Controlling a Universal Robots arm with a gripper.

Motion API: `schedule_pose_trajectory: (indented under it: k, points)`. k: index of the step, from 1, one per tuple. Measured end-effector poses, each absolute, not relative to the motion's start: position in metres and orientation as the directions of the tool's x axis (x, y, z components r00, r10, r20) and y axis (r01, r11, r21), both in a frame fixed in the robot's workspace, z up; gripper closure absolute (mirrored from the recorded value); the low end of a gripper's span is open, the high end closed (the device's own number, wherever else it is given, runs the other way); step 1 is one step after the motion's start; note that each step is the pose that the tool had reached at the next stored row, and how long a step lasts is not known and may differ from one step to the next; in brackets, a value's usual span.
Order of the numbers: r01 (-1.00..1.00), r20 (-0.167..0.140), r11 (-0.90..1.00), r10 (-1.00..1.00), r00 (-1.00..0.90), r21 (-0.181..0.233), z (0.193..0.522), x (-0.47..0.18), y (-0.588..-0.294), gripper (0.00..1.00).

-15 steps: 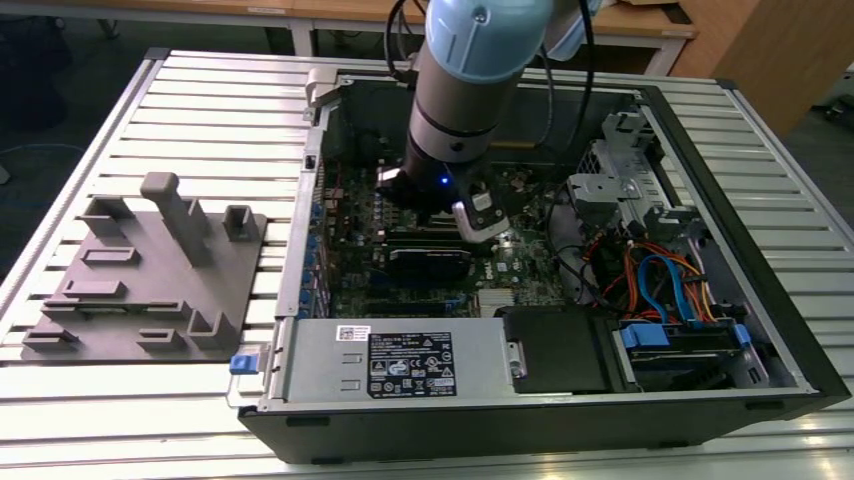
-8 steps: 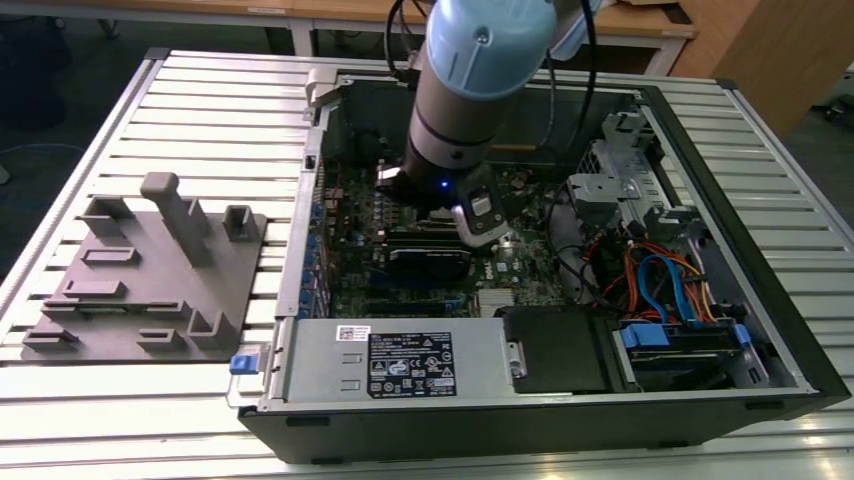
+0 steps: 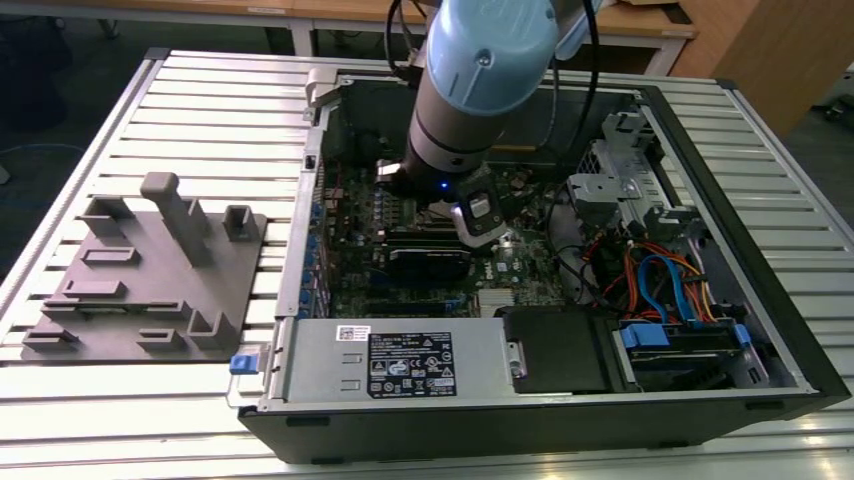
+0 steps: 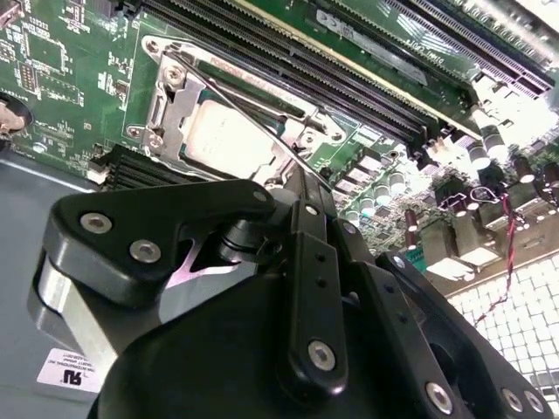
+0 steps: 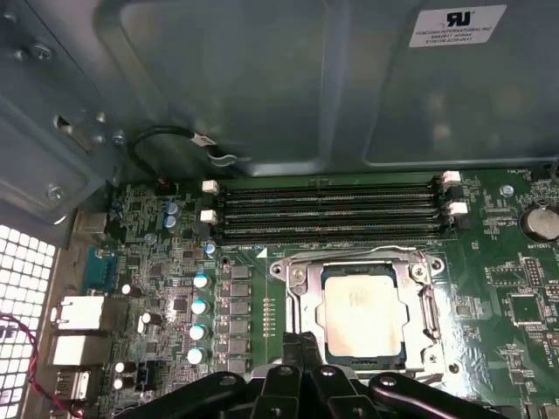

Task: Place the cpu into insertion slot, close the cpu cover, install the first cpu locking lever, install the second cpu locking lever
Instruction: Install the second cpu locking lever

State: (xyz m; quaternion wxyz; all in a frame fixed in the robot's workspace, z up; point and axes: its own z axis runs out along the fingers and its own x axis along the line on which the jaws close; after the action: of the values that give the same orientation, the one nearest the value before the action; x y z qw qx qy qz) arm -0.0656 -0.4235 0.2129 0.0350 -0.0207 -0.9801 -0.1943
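While the arm [image 3: 474, 95] reaches down into the open computer case [image 3: 747, 330] on the slatted surface [image 3: 214, 110], the gripper [image 5: 301, 371] hangs just above the motherboard [image 5: 515, 305], close beside the processor socket. Its fingers are together, with nothing between them. The cpu [image 5: 361, 312], a flat square chip with a dull silver-tan top, sits in the insertion slot [image 5: 306, 301], and the cpu cover [image 5: 356, 257], a thin metal frame with a large window, lies down around it. In the second wrist view the cpu [image 4: 229, 140] shows through the same frame, with a thin wire locking lever [image 4: 231, 100] running slantwise over it toward the gripper. Long black memory slots [image 5: 327, 209] run beside the socket, between it and the grey metal housing [image 5: 288, 78]. In the exterior view, a grey fixture tray [image 3: 147, 275] rests on the surface at the exterior view's left of the case.
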Motion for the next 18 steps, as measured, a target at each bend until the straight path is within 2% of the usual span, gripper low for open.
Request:
schedule_pose_trajectory:
  k: [18]
  points:
    - [0.057, 0.076, 0.924, 0.030, -0.997, 0.379, 0.229, -0.066, -0.424, 0.90]
